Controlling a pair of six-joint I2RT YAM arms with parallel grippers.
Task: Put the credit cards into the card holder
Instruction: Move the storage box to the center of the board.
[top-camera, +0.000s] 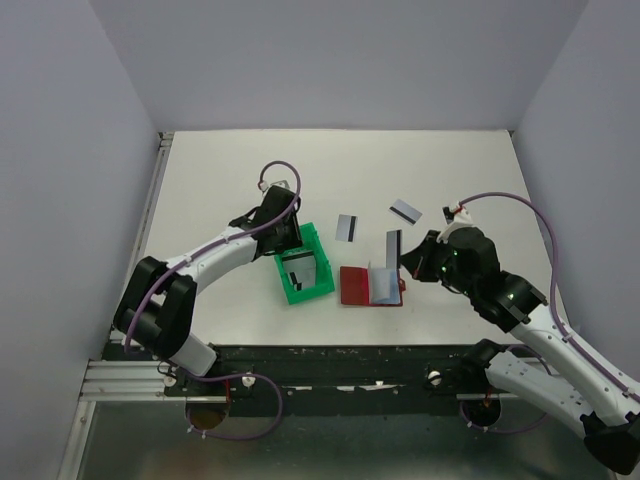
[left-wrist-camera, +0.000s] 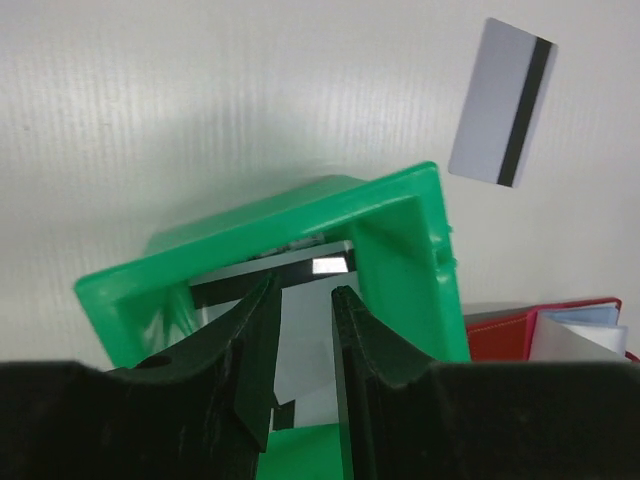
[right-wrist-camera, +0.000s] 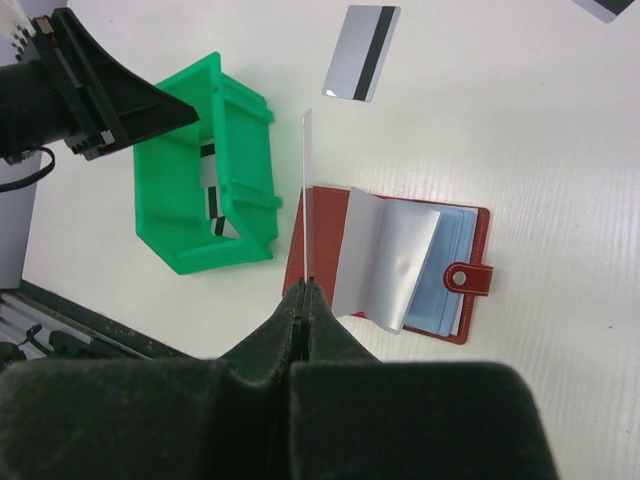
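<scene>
The dark red card holder (top-camera: 356, 285) lies open on the table, with its light blue pockets and a clear sleeve standing up (right-wrist-camera: 385, 262). My right gripper (right-wrist-camera: 306, 285) is shut on a credit card (right-wrist-camera: 305, 190), held on edge well above the holder's right half; it also shows in the top view (top-camera: 394, 245). Two more credit cards (top-camera: 347, 227) (top-camera: 405, 211) lie flat beyond the holder. My left gripper (left-wrist-camera: 300, 295) is open, its fingers a narrow gap apart, reaching into the green tray (left-wrist-camera: 300, 215), where further cards (left-wrist-camera: 305, 340) lie.
The green tray (top-camera: 318, 285) stands just left of the card holder, nearly touching it. A loose card (left-wrist-camera: 502, 103) lies beyond the tray. The white table is walled at left, right and back. The arm bases sit along the near edge.
</scene>
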